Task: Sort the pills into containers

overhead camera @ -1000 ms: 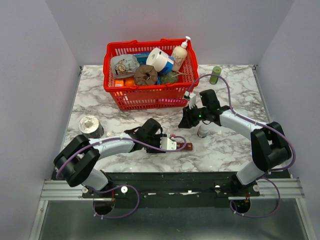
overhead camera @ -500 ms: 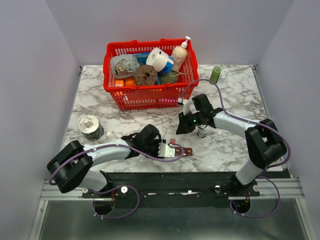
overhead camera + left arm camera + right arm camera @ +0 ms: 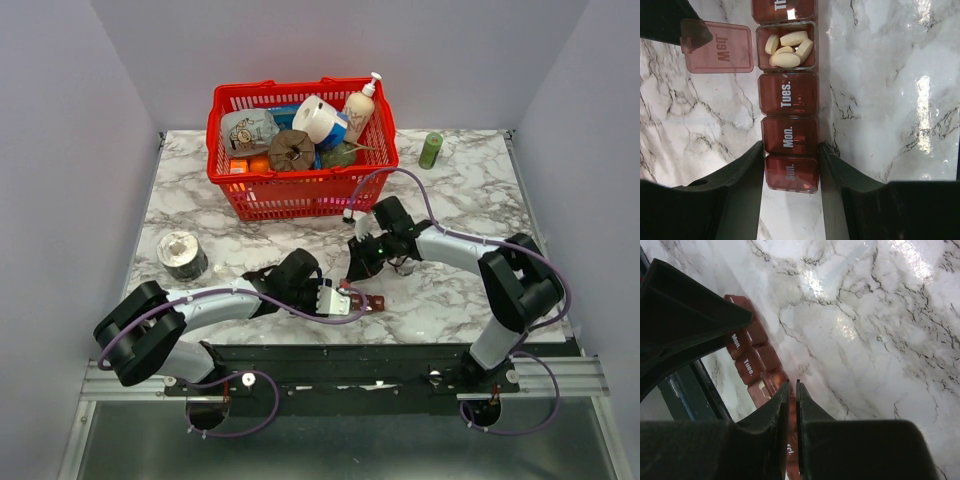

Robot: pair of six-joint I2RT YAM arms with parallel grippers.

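Observation:
The containers (image 3: 789, 95) are one dark red-brown strip of day-marked compartments lying on the marble. Sun, Mon and Tues are closed. The Wed lid (image 3: 720, 47) is flipped open, and several pale yellow pills (image 3: 787, 50) lie in that compartment. My left gripper (image 3: 790, 150) is shut on the Sun and Mon end of the strip. In the top view it (image 3: 345, 298) holds the strip (image 3: 368, 302) near the front edge. My right gripper (image 3: 792, 384) is shut and empty, just above the strip (image 3: 747, 365). In the top view it (image 3: 355, 275) points down at it. Its dark tip touches the open lid's corner.
A red basket (image 3: 300, 150) full of household items stands at the back centre. A small green bottle (image 3: 431, 150) stands at the back right. A round metal tin (image 3: 181, 252) sits at the left. The table's front edge and a black rail lie just in front of the strip.
My right gripper has moved left and down to the strip. My left gripper has shifted slightly nearer the front edge with the strip in it.

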